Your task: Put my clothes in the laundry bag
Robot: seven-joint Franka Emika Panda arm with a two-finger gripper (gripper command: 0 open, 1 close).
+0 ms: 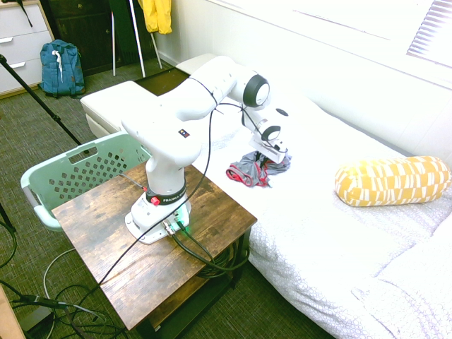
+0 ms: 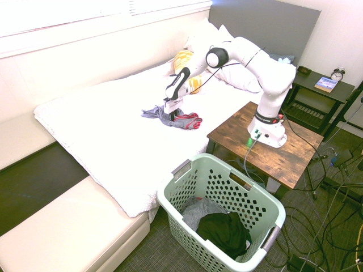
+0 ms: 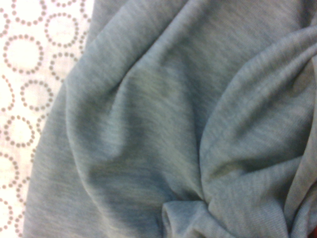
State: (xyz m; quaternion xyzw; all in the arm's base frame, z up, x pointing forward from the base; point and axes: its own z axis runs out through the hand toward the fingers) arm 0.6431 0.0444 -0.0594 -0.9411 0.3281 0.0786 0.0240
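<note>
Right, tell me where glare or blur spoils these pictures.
First exterior view: glare bleaches much of the bed and wall. Second exterior view: window side overexposed, bed nearly featureless white. Wrist view: grey garment slightly soft, weave and folds still readable.

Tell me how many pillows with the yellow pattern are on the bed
1. The yellow-and-white bolster lies on the bed, across from the wooden table. The arm hides part of it in one exterior view; others could be hidden behind the arm there.
</note>
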